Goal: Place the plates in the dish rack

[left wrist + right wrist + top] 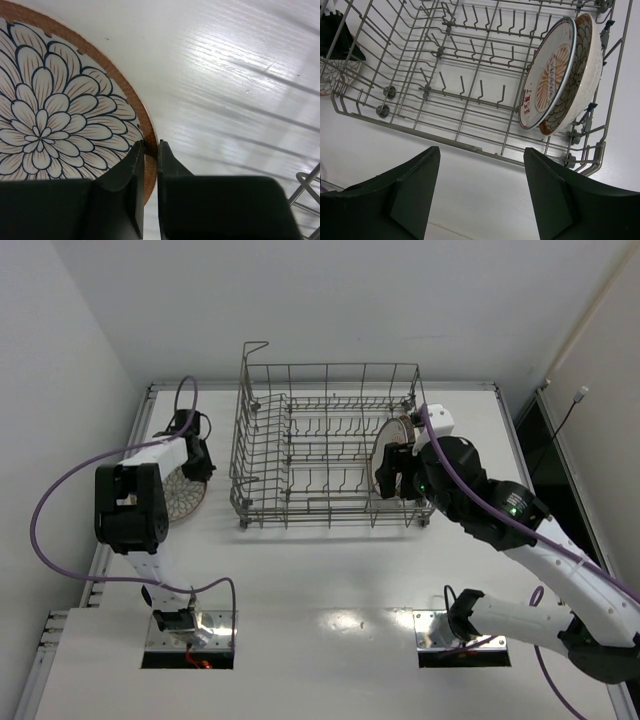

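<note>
With the left claw clenched on the rim of the plate on the surface, lift slowly and tilt upright before the rack; right claw hangs released.

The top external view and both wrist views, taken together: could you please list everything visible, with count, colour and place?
Flat plate: one, white petal pattern with an orange-brown rim, lying on the table left of the rack.
Standing plates: two, white with orange and dark patterns, on edge together at the rack's right end.
Dish rack: one, grey wire, middle of the table.
Table: one, white, under everything.
Left gripper: one, black, shut on the flat plate's rim.
Right gripper: one, black, open and holding nothing, at the rack's near side by the standing plates.
</note>
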You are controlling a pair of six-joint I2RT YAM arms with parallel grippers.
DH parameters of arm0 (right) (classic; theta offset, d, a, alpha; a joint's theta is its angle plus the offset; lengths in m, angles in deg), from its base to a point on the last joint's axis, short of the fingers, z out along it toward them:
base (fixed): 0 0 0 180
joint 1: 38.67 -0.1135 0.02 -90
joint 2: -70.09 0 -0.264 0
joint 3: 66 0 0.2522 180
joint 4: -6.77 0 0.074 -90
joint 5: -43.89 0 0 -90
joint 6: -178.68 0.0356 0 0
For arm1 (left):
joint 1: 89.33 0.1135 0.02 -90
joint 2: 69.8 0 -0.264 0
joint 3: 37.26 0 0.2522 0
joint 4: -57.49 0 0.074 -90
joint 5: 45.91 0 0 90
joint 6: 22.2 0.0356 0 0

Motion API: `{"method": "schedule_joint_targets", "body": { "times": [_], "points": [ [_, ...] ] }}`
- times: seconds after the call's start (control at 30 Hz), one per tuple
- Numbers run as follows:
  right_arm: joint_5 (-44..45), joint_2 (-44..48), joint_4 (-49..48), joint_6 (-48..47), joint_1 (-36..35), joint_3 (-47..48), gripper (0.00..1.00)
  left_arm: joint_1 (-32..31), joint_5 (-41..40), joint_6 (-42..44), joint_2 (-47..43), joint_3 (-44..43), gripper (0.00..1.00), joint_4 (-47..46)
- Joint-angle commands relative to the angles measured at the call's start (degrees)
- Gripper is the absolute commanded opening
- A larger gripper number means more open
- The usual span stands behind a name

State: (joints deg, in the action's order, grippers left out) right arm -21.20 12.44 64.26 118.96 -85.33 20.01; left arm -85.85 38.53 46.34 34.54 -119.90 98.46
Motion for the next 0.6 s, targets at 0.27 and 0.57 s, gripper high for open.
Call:
{"method": "schedule_joint_targets", "body": {
  "times": [0.27,0.57],
  "points": [
    [-1.2,1.2,-2.0,2.3,-0.9,-2.0,0.66,0.5,2.9,-1.9,-10.3,4.7,0.0,1.2],
    [-1.2,1.2,-2.0,2.3,-0.9,-2.6,0.66,-0.1,0.5,-3.7,-23.6,7.7,0.0,-0.6]
  ]
}}
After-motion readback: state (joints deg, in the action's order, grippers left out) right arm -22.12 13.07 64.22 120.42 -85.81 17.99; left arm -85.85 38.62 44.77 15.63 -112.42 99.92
